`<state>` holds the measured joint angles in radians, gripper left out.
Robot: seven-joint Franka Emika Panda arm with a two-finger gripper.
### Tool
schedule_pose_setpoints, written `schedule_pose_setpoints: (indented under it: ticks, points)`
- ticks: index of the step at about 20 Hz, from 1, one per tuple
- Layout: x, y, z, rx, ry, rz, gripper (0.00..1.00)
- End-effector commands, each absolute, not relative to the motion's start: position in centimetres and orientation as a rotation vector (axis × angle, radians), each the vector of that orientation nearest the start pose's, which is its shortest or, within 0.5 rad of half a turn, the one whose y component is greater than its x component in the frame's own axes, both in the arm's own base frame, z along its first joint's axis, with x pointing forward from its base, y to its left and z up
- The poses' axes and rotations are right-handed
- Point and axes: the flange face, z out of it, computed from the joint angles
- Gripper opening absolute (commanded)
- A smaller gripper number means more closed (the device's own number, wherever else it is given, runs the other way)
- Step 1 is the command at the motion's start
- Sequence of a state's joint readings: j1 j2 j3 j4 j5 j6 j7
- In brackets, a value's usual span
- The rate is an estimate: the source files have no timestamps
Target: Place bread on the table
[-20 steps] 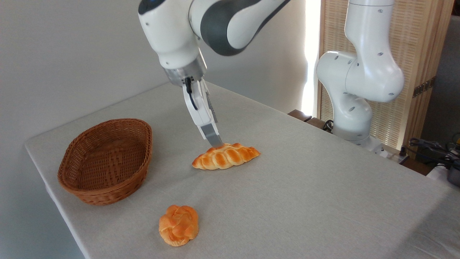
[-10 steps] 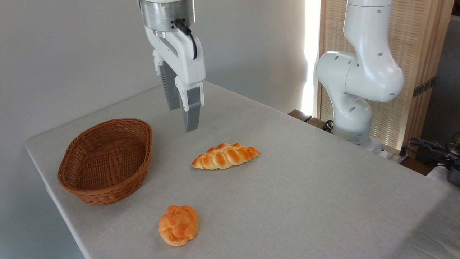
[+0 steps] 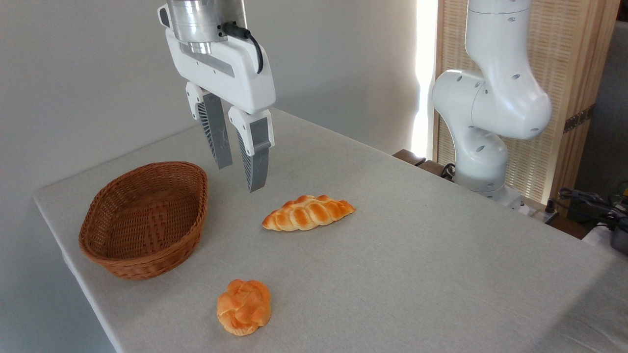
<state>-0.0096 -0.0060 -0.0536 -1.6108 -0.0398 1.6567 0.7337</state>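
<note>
Grey table (image 3: 417, 255) — bread (image 3: 308, 213) lies left-right, right end farther; claw (image 3: 239, 177) parted, empty.

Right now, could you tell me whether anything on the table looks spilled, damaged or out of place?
Nothing stands out. The braided loaf lies flat and whole on the table, the round bun sits intact near the front edge, and the wicker basket stands upright and empty. The gripper hangs above, holding nothing.

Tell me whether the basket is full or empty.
Empty. The basket's bare woven floor shows all over; the bread and bun lie outside on the table.
</note>
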Motion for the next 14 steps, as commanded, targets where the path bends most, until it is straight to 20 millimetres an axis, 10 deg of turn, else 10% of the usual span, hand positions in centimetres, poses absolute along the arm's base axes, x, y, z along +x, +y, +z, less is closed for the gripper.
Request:
schedule_pose_setpoints:
  ticks: [1,14]
  points:
    - [55.5,-2.4,62.5,-2.9,1.234,-0.076,1.0]
    - [55.2,-2.4,61.8,-2.942,1.199,-0.031,1.0]
